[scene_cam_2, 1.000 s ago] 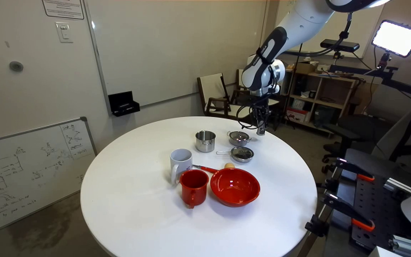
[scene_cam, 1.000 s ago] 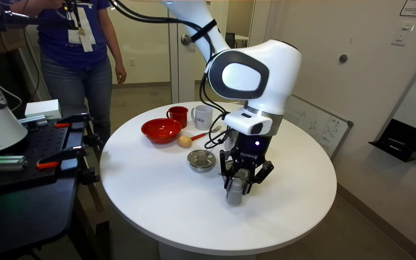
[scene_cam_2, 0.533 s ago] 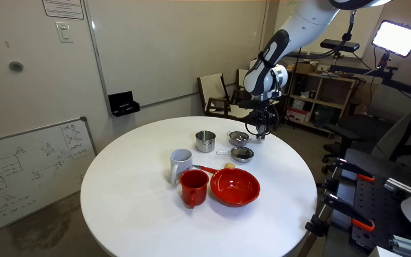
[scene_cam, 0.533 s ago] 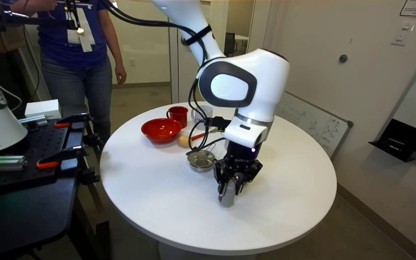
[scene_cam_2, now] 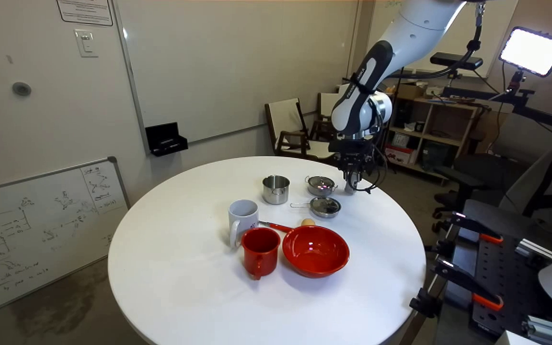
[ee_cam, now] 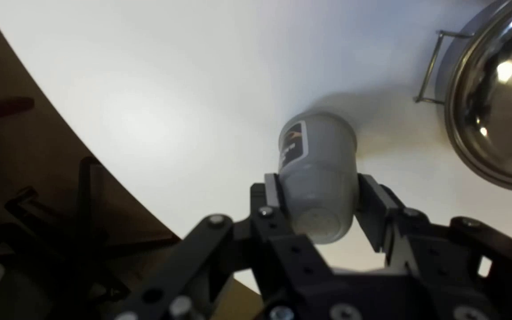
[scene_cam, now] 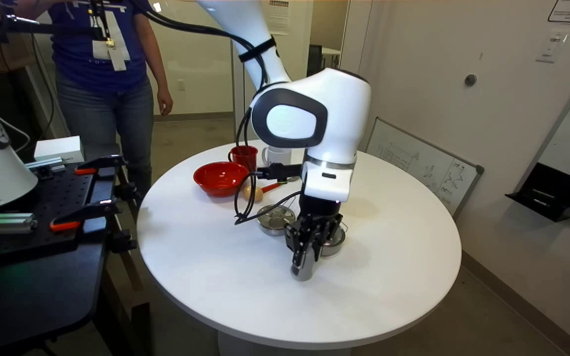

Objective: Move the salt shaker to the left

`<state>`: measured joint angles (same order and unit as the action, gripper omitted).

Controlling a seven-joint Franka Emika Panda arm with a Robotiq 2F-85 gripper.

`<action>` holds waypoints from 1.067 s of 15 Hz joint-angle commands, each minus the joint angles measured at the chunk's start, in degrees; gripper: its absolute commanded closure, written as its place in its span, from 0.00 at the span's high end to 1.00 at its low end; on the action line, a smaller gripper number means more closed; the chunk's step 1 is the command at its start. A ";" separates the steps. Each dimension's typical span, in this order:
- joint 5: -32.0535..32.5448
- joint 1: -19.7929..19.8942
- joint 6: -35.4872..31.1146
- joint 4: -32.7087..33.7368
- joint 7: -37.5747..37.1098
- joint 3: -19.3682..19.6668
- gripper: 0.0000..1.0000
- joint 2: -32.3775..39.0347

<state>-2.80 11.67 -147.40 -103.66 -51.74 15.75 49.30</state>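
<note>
Grey in colour, the salt shaker is pinched between the jaws of the gripper, its lower part protruding below.

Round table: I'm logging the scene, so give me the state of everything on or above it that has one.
Salt shaker: gripped; lifted or not, unclear
Gripper: closed on the salt shaker
Red bowl: upright
Red mug: upright
White mug: upright
Steel cup: upright, open-topped
Two-handled steel pan: lidded
Long-handled steel pan: lidded or open, unclear
Red-handled utensil: lying flat
</note>
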 commanded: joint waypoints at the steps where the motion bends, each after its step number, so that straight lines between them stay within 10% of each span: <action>1: 0.99 -3.31 -3.77 -5.90 5.68 1.86 0.19 -4.58; 13: 1.92 -7.79 -2.08 -8.59 15.10 4.82 0.19 -4.66; 14: 1.84 -7.99 -2.07 -8.69 15.10 4.94 0.44 -4.61; 16: 1.80 -7.98 -2.07 -8.61 15.10 4.93 0.44 -4.54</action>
<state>-0.28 4.06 -149.67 -112.61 -37.17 20.28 44.44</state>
